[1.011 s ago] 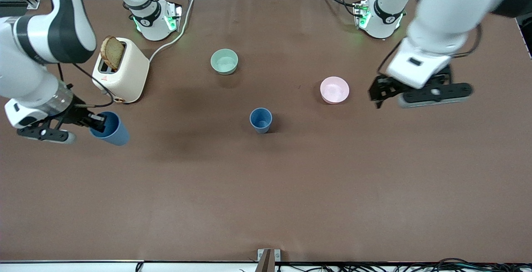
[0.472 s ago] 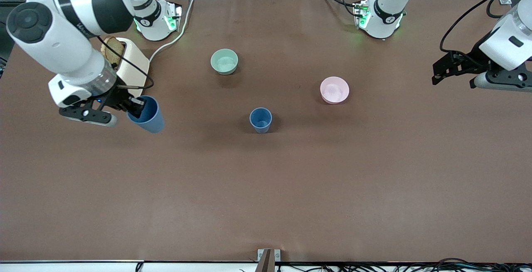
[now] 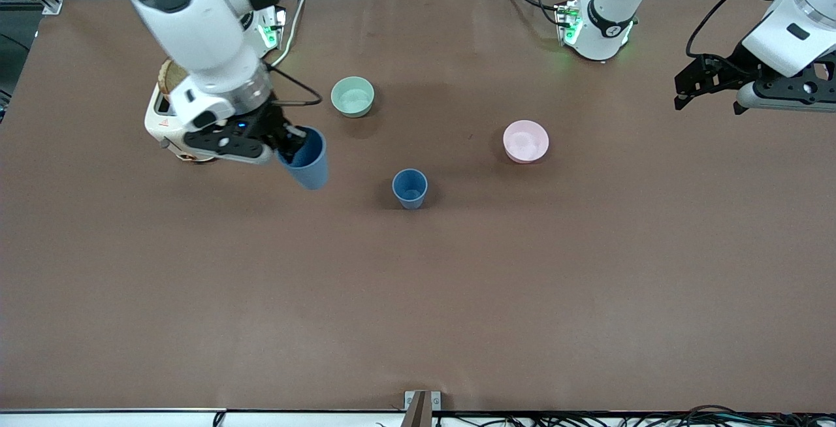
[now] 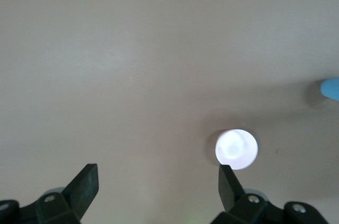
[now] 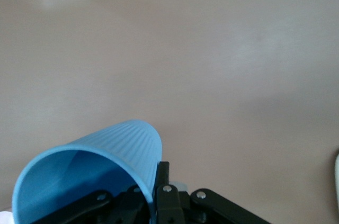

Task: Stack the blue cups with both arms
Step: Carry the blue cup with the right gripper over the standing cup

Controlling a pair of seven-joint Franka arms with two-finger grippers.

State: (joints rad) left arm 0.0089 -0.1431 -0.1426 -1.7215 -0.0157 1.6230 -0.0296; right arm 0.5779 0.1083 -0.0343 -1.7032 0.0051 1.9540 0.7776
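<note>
While the stack itself hasn't happened yet, I'd call this roughly the halfway mark. The right gripper (image 3: 287,143), left of centre in the front view, is clamped on the rim of one blue cup (image 3: 307,158) and has it up in the air, tilted, over bare table between the toaster (image 3: 160,120) and the second blue cup (image 3: 409,188). In the right wrist view you can see one finger inside the lip and one outside, so the carried blue cup (image 5: 90,173) looks firmly pinched.

That second cup sits upright and alone around the middle of the frame, with the pale green bowl (image 3: 353,96) above it and the pink bowl (image 3: 526,141) to its upper right.

Left gripper (image 3: 708,81) hangs at the upper right edge of the frame, fingers spread and holding nothing, just waiting.

What's left, as I see it: bring the carried cup over the standing one, straighten it, drop it in.
</note>
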